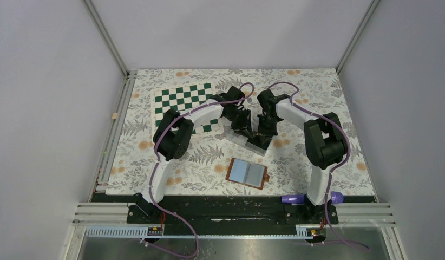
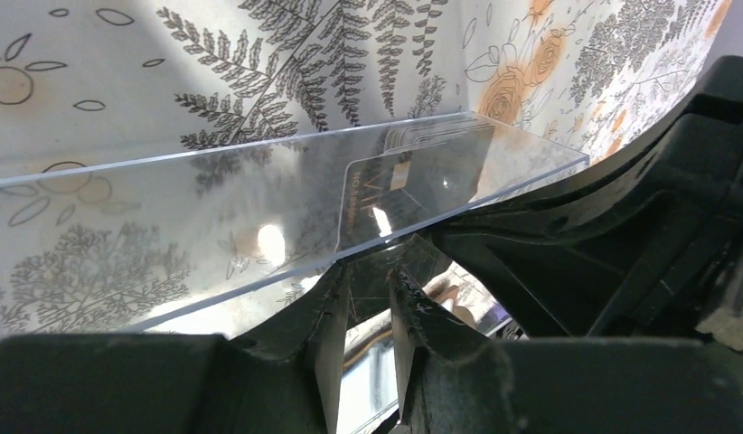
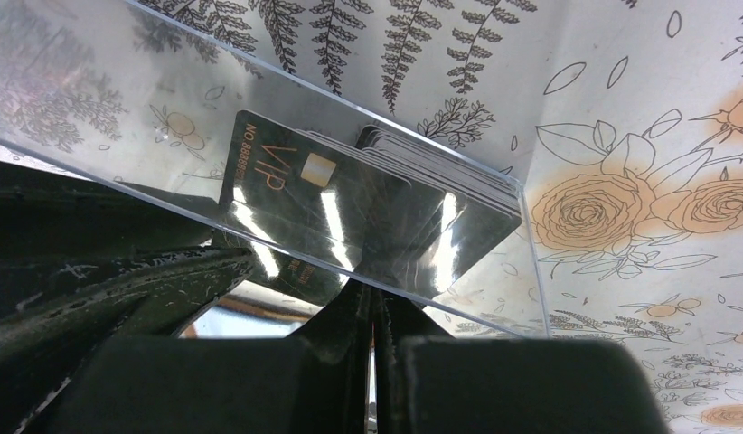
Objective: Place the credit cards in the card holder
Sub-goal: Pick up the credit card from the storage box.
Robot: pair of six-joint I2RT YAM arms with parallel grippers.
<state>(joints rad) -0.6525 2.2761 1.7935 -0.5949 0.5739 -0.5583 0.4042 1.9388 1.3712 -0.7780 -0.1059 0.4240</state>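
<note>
The credit cards [image 3: 323, 203] are black, the front one marked VIP with a gold chip. They stand stacked inside a clear plastic box [image 1: 253, 142] in the middle of the table, and show dimly through its wall [image 2: 399, 181]. My right gripper [image 3: 377, 294] is shut, pinching a black card at the box's rim. My left gripper [image 2: 372, 264] is close beside it with its jaws narrowly apart. A dark card corner shows just beyond its tips. The card holder [image 1: 247, 173] lies open and flat nearer the arm bases, brown with pale blue sleeves, and neither gripper touches it.
A green-and-white chessboard mat [image 1: 182, 103] lies at the back left under the left arm. The floral table cover ends at metal rails [image 1: 236, 214] in front, and grey walls enclose the sides and back.
</note>
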